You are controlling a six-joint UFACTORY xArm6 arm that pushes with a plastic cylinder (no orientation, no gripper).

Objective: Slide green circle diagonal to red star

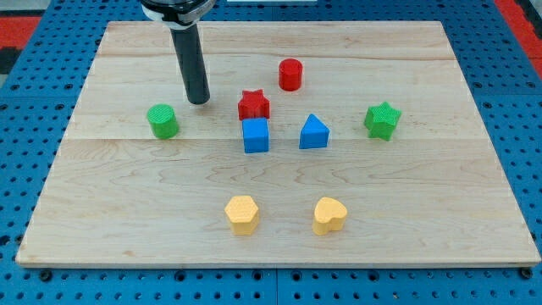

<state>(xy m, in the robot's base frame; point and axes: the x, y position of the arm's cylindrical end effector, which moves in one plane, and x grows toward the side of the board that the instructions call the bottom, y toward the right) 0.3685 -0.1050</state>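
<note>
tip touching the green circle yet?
Apart. The camera view shows bare wood between my tip and the green circle; the tip stands up and to the view's right of it, between it and the red star.

The arm enters from the view's top edge, left of centre, and only its lowest part shows: a dark, rounded collar with a pale rim, cut off by the frame. From that collar a straight dark rod runs downward, leaning slightly toward the view's right as it descends (the lean is small). My tip [199, 102] sits at the rod's lower end, down at the level of the wooden surface. Nothing else of the arm is visible.
</note>
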